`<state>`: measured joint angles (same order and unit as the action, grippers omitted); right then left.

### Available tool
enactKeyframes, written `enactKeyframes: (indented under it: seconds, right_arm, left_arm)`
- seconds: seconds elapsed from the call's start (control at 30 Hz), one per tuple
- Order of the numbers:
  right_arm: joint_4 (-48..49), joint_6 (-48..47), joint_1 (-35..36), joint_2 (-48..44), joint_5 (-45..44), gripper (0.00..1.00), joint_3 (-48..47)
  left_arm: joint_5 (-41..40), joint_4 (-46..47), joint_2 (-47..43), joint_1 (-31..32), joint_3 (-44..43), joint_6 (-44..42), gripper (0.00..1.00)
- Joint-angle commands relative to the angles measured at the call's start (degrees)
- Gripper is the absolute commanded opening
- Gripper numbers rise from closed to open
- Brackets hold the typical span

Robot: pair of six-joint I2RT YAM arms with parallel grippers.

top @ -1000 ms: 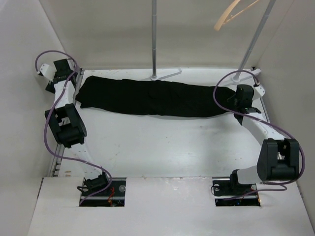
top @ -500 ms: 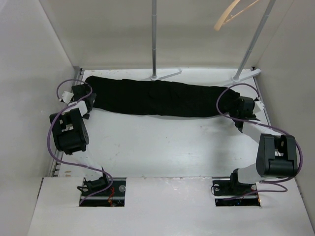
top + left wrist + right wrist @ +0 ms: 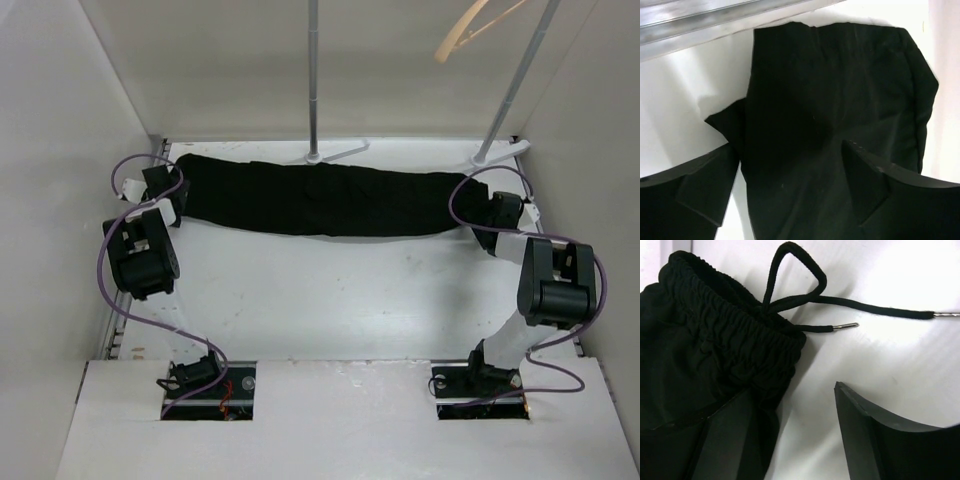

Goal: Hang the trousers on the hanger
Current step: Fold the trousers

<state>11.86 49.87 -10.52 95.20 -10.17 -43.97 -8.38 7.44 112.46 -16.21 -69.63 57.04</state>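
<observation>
1. Black fabric of the trousers [image 3: 320, 200] lies stretched flat across the far part of the white table [image 3: 330, 290], reaching from one arm to the other.
2. The left gripper [image 3: 790, 150] hangs over the trousers' left end with its jaws apart and cloth under the gap.
3. The right gripper [image 3: 792, 390] has its jaws apart: one finger is over the elastic waistband [image 3: 740, 335], the other over bare table.
4. The tan wooden hanger [image 3: 470, 30] hangs high at the rear right by the white rack poles [image 3: 313, 80].
</observation>
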Motion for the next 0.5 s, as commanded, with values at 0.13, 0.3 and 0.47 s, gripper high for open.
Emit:
enactKeyframes:
  seconds: [0.13,0.3,0.47]
  right_arm:
    - [0.9,3.7,-0.4,6.7,2.0,0.34,-6.0]
    - [1.3,5.8,-0.4,4.0,-0.9,0.06,-3.0]
    - [0.6,7.2,-0.8,-2.1,-2.0,0.02,0.7]
  left_arm:
    - [1.0,2.5,6.4,0.3,-2.5,1.1,0.45]
    - [-1.1,2.8,6.1,-0.5,-1.4,1.3,0.06]
    - [-6.5,2.5,-0.6,-3.7,5.1,0.6,0.00]
